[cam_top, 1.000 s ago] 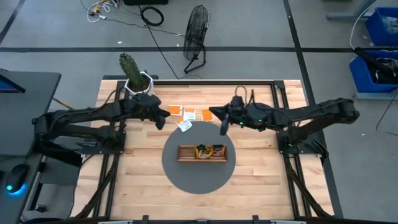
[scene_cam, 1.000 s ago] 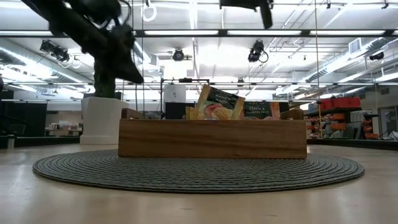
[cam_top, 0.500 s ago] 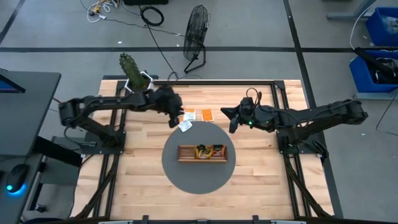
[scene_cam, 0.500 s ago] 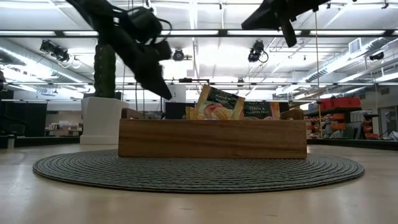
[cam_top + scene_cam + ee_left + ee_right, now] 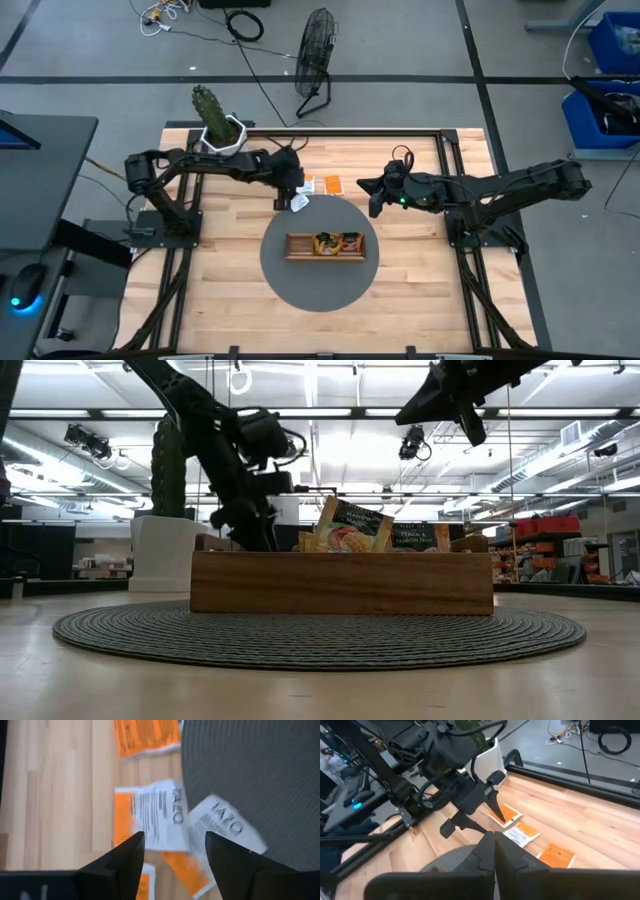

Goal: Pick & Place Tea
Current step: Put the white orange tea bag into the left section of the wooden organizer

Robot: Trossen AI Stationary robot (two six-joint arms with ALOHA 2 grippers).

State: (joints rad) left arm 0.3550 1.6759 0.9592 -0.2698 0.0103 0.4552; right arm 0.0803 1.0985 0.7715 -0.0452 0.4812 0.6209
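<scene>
Several tea sachets lie on the wood just behind the round grey mat (image 5: 320,285): an orange-and-white one (image 5: 150,820), a white one (image 5: 225,827) with one end on the mat's edge, and an orange one (image 5: 145,737). More sachets (image 5: 335,242) stand in the wooden tray (image 5: 300,246) in the middle of the mat. My left gripper (image 5: 175,855) hangs open just above the loose sachets, its fingers pointing down and touching nothing. My right gripper (image 5: 372,196) is shut and empty. It hovers high over the mat's far right edge.
A white pot with a cactus (image 5: 218,125) stands at the table's far left corner, close behind my left arm. A floor fan (image 5: 315,60) stands beyond the far edge. Bare wood lies to both sides of the mat and in front of it.
My left gripper has moved toward the table's right edge and down, from beside the cactus pot to just above the loose sachets behind the mat. My right gripper has drawn back a little toward the right edge. The sachets and the tray have stayed in place.
</scene>
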